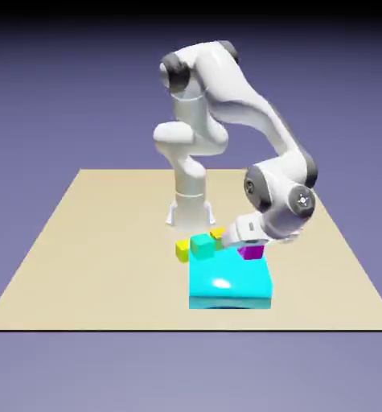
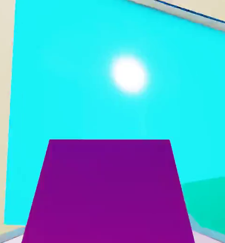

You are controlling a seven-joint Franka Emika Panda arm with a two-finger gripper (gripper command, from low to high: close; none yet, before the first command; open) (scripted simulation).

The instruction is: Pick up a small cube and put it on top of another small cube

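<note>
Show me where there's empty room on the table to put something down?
Bare table lies wide open toward the exterior view's left, and a narrower strip runs right of the cyan block. It is crowded at the block's far edge, where the magenta cube, green cube, yellow cube and gripper bunch together.

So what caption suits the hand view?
Magenta cube fills the lower frame between the hidden fingers, above the cyan block.
</note>
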